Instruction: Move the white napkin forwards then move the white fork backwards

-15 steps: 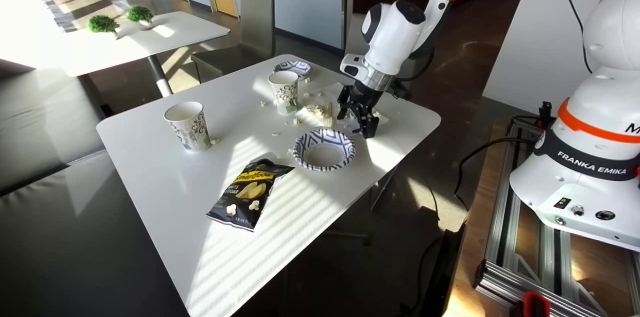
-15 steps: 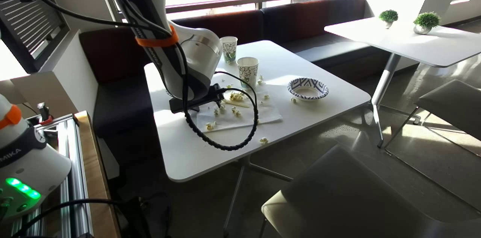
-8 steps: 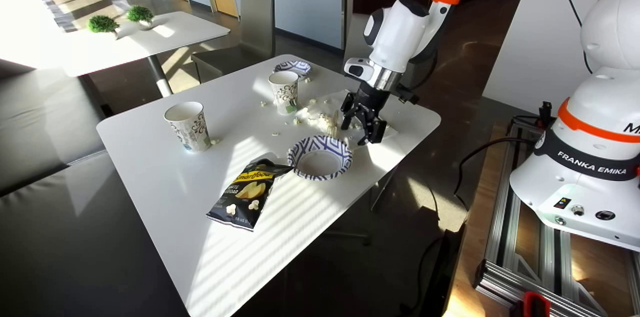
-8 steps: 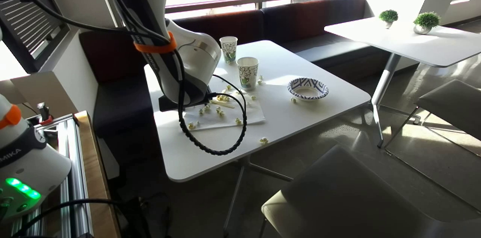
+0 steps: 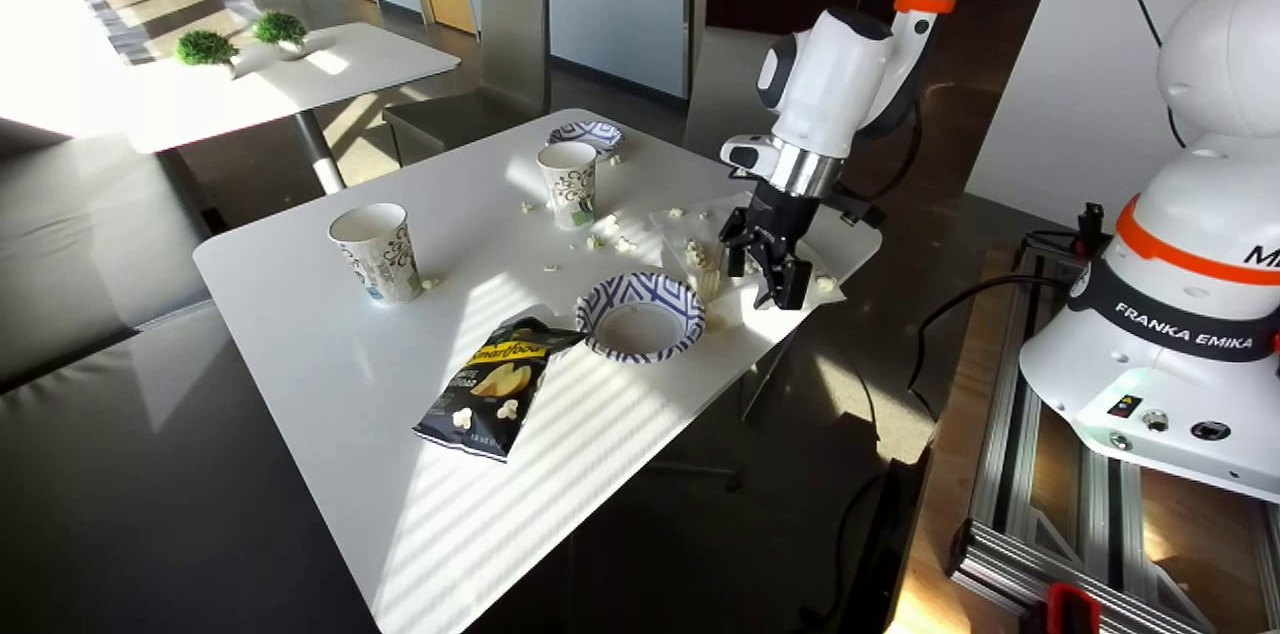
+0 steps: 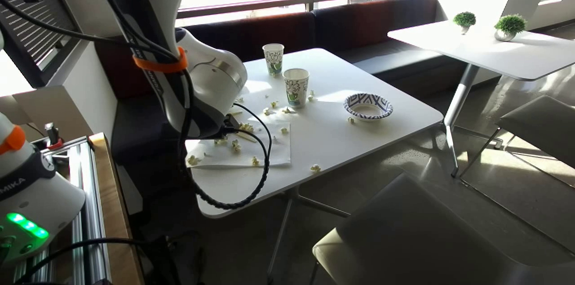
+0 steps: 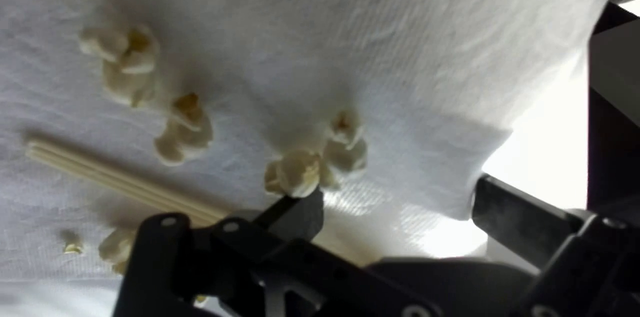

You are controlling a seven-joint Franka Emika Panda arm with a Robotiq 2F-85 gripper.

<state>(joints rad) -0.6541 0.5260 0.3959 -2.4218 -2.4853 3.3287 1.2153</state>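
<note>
The white napkin (image 5: 705,226) lies rumpled on the table with popcorn on it. It also shows in an exterior view (image 6: 275,152) and fills much of the wrist view (image 7: 280,57). The white fork (image 7: 120,177) lies on the napkin, its end hidden behind a finger in the wrist view. Its pale tines show beside the bowl in an exterior view (image 5: 708,276), and its handle in an exterior view (image 6: 245,135). My gripper (image 5: 757,286) is low over the napkin. Its fingers (image 7: 397,207) are apart, with napkin paper between them and the right fingertip touching the napkin's edge.
A blue-and-white bowl (image 5: 640,319) stands close to the gripper, beside a black popcorn bag (image 5: 497,392). Two paper cups (image 5: 570,186) (image 5: 377,252) and a far bowl (image 6: 368,107) stand farther off. Loose popcorn (image 6: 316,168) is scattered about. The table edge (image 5: 840,279) is near the gripper.
My gripper has moved toward the robot base and table edge. The napkin, with fork and most of its popcorn, has slid along with it. The near bowl has shifted slightly toward the bag.
</note>
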